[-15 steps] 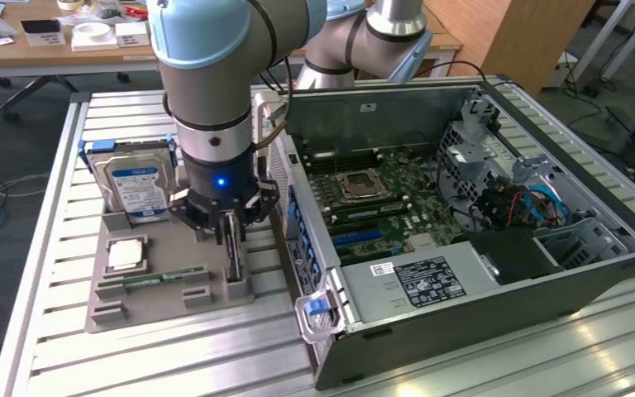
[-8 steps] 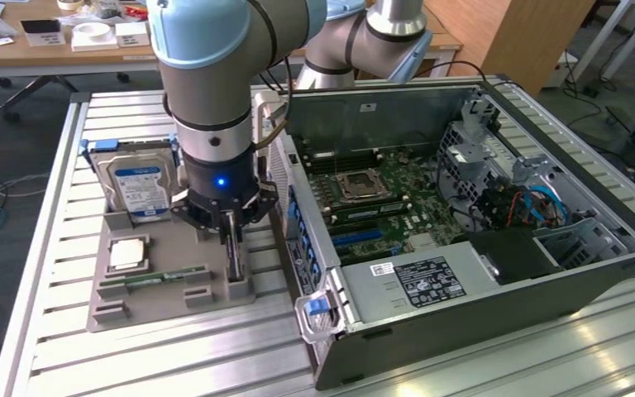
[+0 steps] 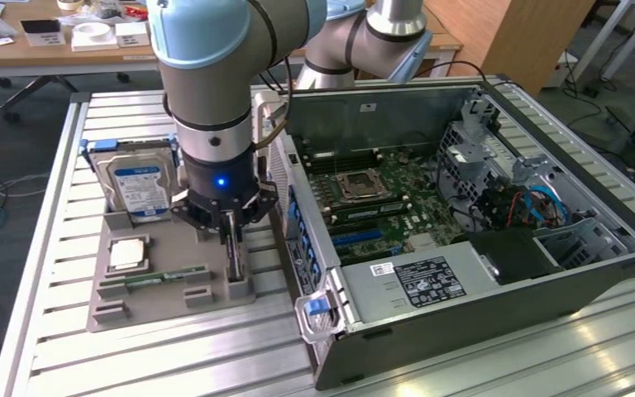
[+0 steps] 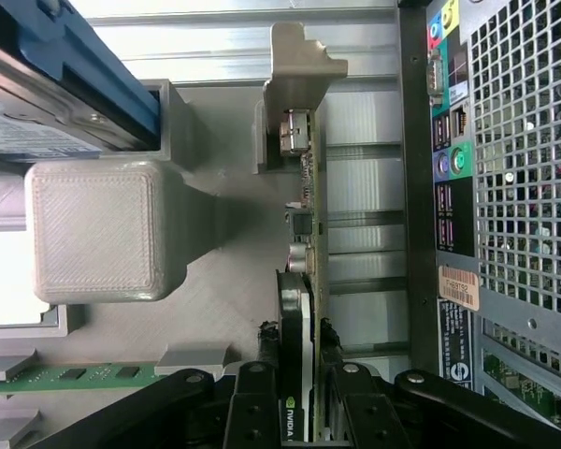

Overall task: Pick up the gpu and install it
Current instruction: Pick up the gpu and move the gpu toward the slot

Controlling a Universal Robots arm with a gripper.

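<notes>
The gripper (image 3: 231,230) is hanging straight down from the arm over the grey tray (image 3: 163,304) that is sitting on the slatted table (image 3: 53,356), beside the open computer case (image 3: 461,306). Its jaws have closed on the gpu (image 3: 236,265), partway shut, with a black finger (image 4: 260,374) lying against each face of the card, so it is gripping the card by its flat sides.

The gpu is standing on its long edge in a slot along the side of the tray nearest the case, and its lower edge is sitting in the tray's holder. Its long axis is running parallel to the rear panel of the case. Its faces are looking sideways, one toward the case and one toward the rest of the tray.

The exterior view is showing the whole layout. The hard drive (image 3: 141,184) is standing upright at the far end of the tray. A processor chip (image 3: 128,253) and the memory stick (image 3: 165,277) are lying flat near the exterior view's left of the card. From here the card is appearing as a thin dark upright strip below the gripper.

The wrist view is looking along the gpu (image 4: 310,234) edge-on, with the gripper (image 4: 297,339) around the logo end. It is showing the metal end bracket (image 4: 301,65) at the card's other end, on the hard drive (image 4: 37,103) side of the tray (image 4: 224,309). The green memory stick (image 4: 75,376) is lying level with the gripped end, and the port panel of the case (image 4: 449,168) is running just beside the card.
</notes>
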